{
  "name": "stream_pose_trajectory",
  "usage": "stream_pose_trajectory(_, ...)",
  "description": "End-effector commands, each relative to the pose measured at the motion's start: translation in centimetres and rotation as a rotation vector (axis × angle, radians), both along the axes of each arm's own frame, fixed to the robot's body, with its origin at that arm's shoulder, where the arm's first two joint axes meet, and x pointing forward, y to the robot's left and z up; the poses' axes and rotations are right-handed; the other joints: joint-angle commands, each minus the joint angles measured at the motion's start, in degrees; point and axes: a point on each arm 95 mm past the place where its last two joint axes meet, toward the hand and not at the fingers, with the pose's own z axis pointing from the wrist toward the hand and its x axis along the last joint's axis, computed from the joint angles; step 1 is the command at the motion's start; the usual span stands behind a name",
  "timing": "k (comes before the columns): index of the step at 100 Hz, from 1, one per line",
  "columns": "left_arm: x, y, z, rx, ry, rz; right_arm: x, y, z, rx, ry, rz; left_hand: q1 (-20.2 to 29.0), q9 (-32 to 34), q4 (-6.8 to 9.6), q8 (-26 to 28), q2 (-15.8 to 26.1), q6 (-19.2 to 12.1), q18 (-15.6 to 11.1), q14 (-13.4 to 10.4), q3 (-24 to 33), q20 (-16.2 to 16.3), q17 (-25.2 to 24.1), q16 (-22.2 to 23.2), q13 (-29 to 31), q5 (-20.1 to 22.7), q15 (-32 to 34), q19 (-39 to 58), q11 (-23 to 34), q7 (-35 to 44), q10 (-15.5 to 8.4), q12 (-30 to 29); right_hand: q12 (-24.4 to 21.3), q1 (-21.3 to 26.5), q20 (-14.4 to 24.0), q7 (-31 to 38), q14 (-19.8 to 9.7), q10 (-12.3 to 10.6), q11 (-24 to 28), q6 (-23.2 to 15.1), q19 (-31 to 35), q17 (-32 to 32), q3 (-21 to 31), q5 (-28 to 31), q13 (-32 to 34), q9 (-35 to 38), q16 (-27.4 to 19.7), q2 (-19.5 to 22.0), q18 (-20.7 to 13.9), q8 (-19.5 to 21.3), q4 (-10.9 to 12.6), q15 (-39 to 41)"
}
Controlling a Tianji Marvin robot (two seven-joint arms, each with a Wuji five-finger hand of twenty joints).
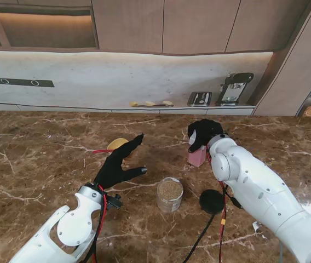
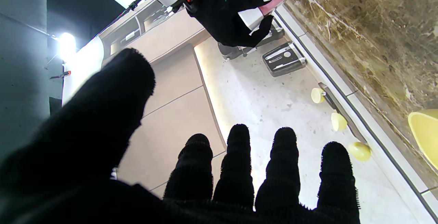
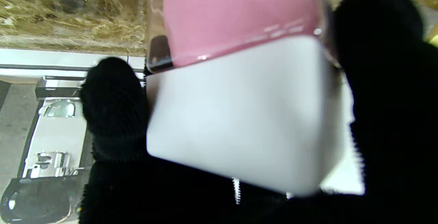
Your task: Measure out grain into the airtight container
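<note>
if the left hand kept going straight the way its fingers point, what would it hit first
Probably the back wall. The left hand is open, fingers aimed away from me, and the bowl sits to the left of the fingers, off their line. Depth is unclear, but the hand may pass above the table toward the far table edge.

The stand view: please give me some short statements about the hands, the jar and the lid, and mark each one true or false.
1. The right hand holds a pink container. True.
2. The left hand grips the jar. False: it is open, fingers apart, and apart from the jar, on its left.
3. The jar holds grain and has no lid on it. True.
4. The black lid lies to the left of the jar. False: it lies on the table to the jar's right.
5. A yellow bowl sits farther from me than the left hand. True.
</note>
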Motion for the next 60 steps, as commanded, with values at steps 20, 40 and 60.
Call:
stream_pose_trajectory(20,-0.09,-0.24,-0.42,0.004,0.006,-0.013,-0.83,-0.43,-0.44,-0.032,0.037,-0.006,-1.3,0.7,1.68,-0.8,1.4,-1.4,-1.5,-2.3,-2.2,0.9,-0.2,0.1,0.2,-0.8,-0.2,-1.9,-0.3,45.7,-2.6,-0.5,-8.2,-0.7,-2.4,-9.6,-7.1,-9.7,6.4,6.5,-4.5,-2.3,15.4,-1.7,0.8,-5.7,0.2,5.3,-7.7,7.3,7.7,-0.8)
stream_pose_trajectory(40,-0.04,-0.15,-0.33,0.001,-0.001,-0.012,-1.06,-0.59,-0.43,-0.047,0.068,-0.023,-1.3,0.7,1.70,-0.8,1.3,-1.3,-1.4,-2.2,-2.3,1.0,-0.2,0.1,0.2,-0.8,-0.2,-1.9,-0.2,45.7,-2.7,-0.4,-10.9,-4.3,-3.0,-14.7,-6.4,-9.1,4.0,8.7,-7.3,-5.7,14.5,-4.9,-2.9,-10.0,-1.9,5.8,-5.2,9.3,11.2,-3.9)
stream_pose_trajectory(60,-0.09,-0.08,-0.34,-0.001,-0.004,-0.010,-1.38,-0.70,-0.71,-0.077,0.060,-0.010,-1.4,0.7,1.71,-0.8,1.3,-1.5,-1.5,-2.4,-2.3,1.1,-0.2,0.1,0.2,-0.9,-0.2,-1.9,-0.3,45.6,-2.8,-0.4,-11.3,-5.4,-3.0,-15.8,-6.6,-9.0,4.2,9.5,-8.1,-6.7,14.3,-7.3,-4.3,-12.6,-2.3,5.7,-5.3,9.4,11.1,-4.4)
